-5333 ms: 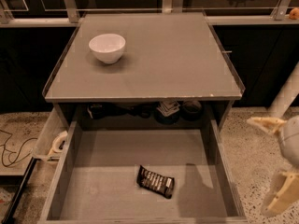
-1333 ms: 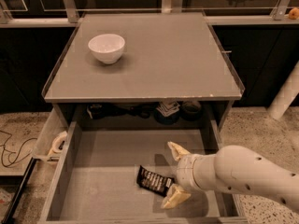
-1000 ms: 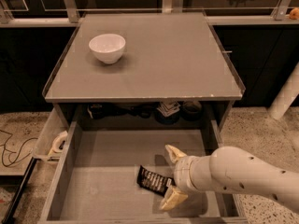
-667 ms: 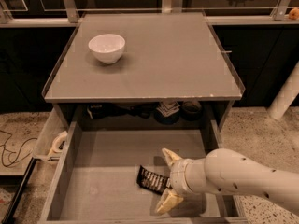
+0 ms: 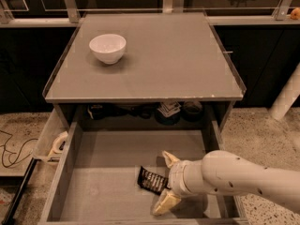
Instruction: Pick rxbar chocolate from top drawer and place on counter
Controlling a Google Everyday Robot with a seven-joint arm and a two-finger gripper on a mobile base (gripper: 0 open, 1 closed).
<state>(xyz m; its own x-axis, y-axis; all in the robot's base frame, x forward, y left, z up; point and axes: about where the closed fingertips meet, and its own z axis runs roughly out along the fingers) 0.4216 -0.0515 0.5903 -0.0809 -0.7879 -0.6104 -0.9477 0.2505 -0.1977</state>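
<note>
The rxbar [image 5: 149, 178] lies flat on the drawer [image 5: 101, 191] floor, in the near half and a little right of centre. Its long axis runs from about 10 o'clock to 4 o'clock, with the white lettering facing up. The 4 o'clock end is partly hidden between the fingers [image 5: 165, 203].

The gripper [image 5: 162, 183] sits at that end, on a pale arm [image 5: 234, 177] that enters from 3 o'clock. Its fingers are spread wide, one at 12 o'clock of the bar's end and the other at 6 o'clock, close to the drawer's front wall. The bar therefore extends toward 10 o'clock from the palm, with one end inside the gap. The closing line crosses the bar's width roughly, not squarely. I cannot tell whether either finger touches the wrapper.

I judge that the grasp is about to close. A thin wrapper flat on the floor may slip out unless the fingertips are low.

At 9 o'clock a side tray [image 5: 49, 139] holds a roll [image 5: 60, 142]. Farther off, at 12 o'clock, is the counter [image 5: 178, 60], with a white bowl [image 5: 108, 48] at its 11 o'clock.
</note>
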